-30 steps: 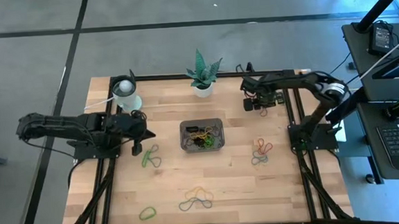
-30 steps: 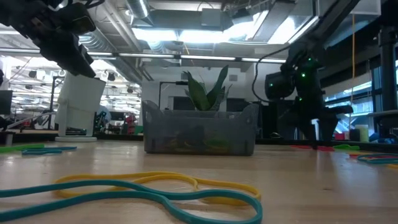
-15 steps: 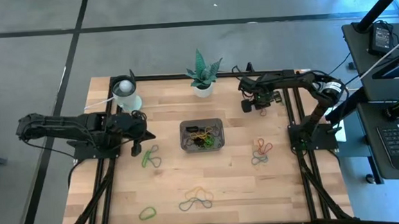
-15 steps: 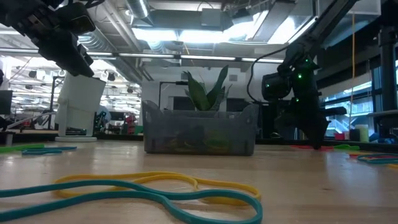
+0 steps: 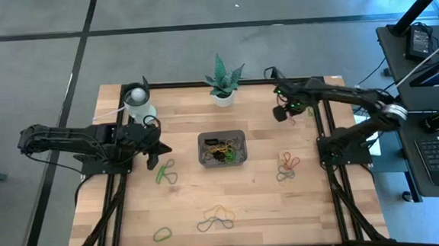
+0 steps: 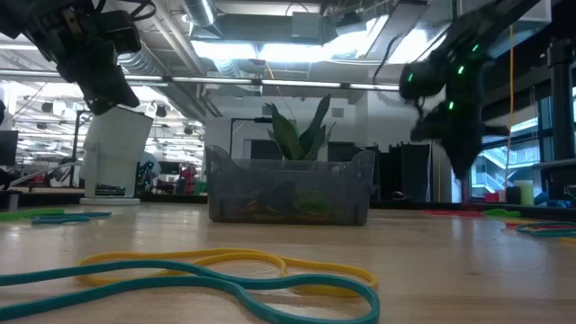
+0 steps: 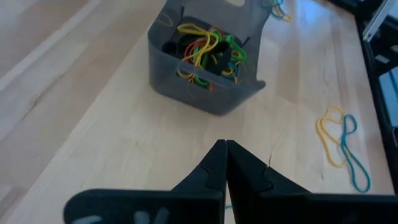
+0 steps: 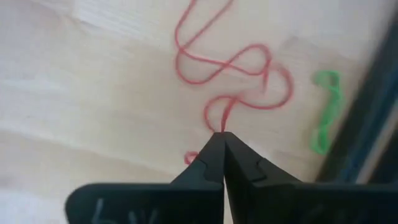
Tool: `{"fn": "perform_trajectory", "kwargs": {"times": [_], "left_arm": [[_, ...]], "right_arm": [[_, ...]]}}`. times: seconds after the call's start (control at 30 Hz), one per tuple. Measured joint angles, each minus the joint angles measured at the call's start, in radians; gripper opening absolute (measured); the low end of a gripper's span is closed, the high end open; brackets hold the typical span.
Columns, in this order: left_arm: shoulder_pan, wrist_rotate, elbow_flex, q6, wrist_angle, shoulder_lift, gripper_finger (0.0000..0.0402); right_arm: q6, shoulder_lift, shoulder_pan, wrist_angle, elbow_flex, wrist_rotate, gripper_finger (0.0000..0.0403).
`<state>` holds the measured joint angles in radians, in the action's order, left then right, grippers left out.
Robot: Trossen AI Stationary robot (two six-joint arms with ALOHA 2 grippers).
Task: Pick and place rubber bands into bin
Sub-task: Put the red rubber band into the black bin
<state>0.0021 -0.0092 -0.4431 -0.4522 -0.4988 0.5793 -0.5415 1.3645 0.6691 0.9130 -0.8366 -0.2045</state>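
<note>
The bin [image 5: 222,148], a dark grey tray, stands mid-table with several coloured rubber bands [image 7: 202,50] inside. My right gripper [image 5: 279,113] hangs above the table's far right part, shut on a thin red rubber band [image 8: 236,68]. My left gripper [image 7: 224,146] is shut on nothing and hovers left of the bin, pointing toward it. Loose bands lie on the wood: a green one [image 5: 165,172], a red and grey bunch [image 5: 287,166], and a yellow and teal pair [image 5: 215,218]. My right gripper pinches the red band at one end of its loop [image 8: 222,124] between its two fingertips, coming from above and pointing steeply down. The band trails away below the fingers in slack curls. Whether its far end touches the table, I cannot tell.
A potted plant [image 5: 221,81] stands behind the bin and a white lamp [image 5: 138,101] at the far left. A green band [image 8: 326,112] lies by the black frame rail [image 8: 367,93] at the table's right edge. Another green band [image 5: 162,234] lies near the front.
My right gripper has shut on the red band at the table's far right and risen well clear of the wood, turning a little as it went. My left gripper has stayed in place and rolled slightly about its own line.
</note>
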Motion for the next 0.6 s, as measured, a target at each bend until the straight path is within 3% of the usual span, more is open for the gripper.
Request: {"fn": "perform_trajectory", "kwargs": {"times": [0.2,0.43,0.6], "left_arm": [[0.000,-0.042,0.000,0.001,0.028,0.000,0.0001],[0.000,-0.070,0.000,0.001,0.026,0.000,0.0001],[0.000,-0.080,0.000,0.001,0.026,0.000,0.0001]], "right_arm": [[0.001,-0.182,-0.006,0.005,-0.003,-0.003,0.0001],[0.000,-0.261,-0.026,-0.032,-0.003,-0.004,0.0000],[-0.012,-0.312,-0.063,-0.022,-0.089,-0.004,0.0000]]}}
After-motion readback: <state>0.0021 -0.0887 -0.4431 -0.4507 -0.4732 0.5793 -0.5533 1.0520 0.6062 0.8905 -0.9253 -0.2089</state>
